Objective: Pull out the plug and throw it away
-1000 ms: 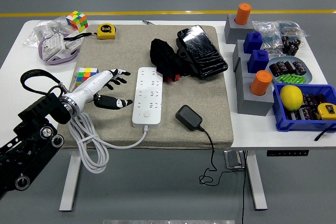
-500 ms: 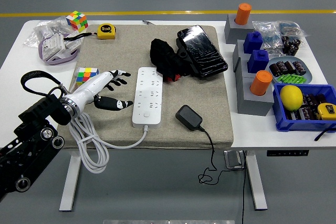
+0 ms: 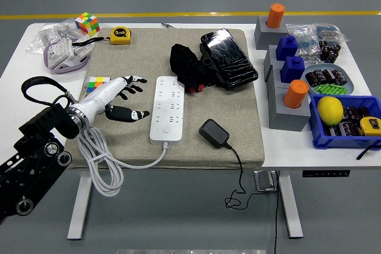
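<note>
A white power strip (image 3: pixel 168 108) lies on the grey mat (image 3: pixel 196 75), its white cable looping off the near edge. A black plug adapter (image 3: pixel 215 132) lies on the mat to the right of the strip, apart from it, its thin black cord hanging over the near edge. My left hand (image 3: pixel 126 96) hovers over the mat just left of the strip, fingers spread and holding nothing. The right arm is out of view.
A Rubik's cube (image 3: pixel 97 84) lies by my left hand. A black cloth (image 3: pixel 189 68) and a black wrapped device (image 3: pixel 228 57) lie behind the strip. A yellow tape measure (image 3: pixel 121 35), a second cube (image 3: pixel 87 23) and bags sit far left. Grey stands and bins (image 3: pixel 345 120) stand right.
My left hand has drifted slightly up. Nothing else has moved.
</note>
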